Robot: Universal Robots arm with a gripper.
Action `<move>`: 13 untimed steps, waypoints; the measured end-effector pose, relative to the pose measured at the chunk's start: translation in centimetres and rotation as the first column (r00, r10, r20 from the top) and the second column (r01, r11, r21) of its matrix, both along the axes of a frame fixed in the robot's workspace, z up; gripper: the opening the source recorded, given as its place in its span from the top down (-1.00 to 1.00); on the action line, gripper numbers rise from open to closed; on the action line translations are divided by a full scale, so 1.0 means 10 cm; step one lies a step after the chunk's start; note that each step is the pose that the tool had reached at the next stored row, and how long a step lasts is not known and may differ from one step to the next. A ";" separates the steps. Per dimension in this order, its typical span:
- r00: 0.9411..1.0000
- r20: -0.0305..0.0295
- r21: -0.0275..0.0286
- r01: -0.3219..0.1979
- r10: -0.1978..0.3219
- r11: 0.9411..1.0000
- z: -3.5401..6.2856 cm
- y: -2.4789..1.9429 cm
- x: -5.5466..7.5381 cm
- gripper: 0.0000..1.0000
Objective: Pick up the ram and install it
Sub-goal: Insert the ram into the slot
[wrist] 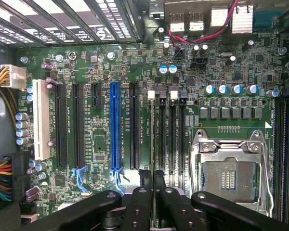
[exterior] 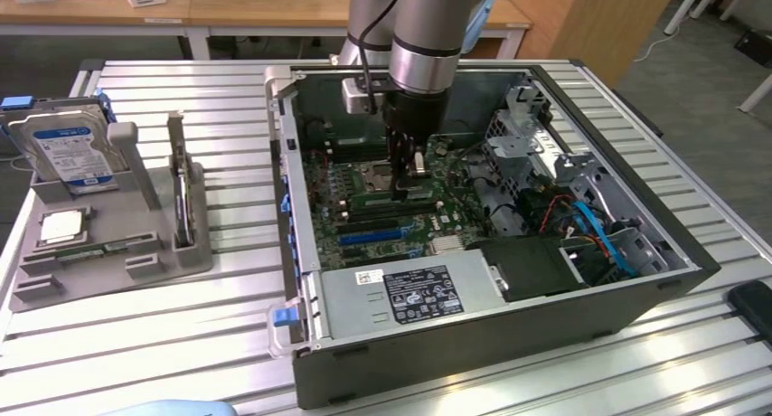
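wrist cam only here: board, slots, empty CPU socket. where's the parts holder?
Observer: The grey holder sits on the slatted table, at the exterior view's left of the open case.
Operator: What's in it?
Observer: A blue-labelled hard drive stands upright at its back, with a silver processor chip lying flat in front.
Operator: Anything crowding the arm?
Observer: A metal drive cage stands at the exterior view's right of the gripper, apart from it.
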State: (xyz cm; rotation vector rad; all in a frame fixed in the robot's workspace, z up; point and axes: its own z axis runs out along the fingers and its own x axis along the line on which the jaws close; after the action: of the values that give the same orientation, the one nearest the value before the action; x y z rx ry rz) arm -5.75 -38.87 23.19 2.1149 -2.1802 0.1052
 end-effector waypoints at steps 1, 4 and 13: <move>1.000 0.000 -0.001 0.000 0.000 1.000 -0.001 0.000 0.00 0.75; 1.000 0.000 -0.003 0.000 0.000 1.000 -0.005 0.000 0.00 0.75; 1.000 0.000 -0.002 0.000 0.000 1.000 -0.018 0.000 0.00 0.75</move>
State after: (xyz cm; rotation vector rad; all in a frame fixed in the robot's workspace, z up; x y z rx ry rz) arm -5.76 -38.86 23.02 2.1136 -2.1790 0.1076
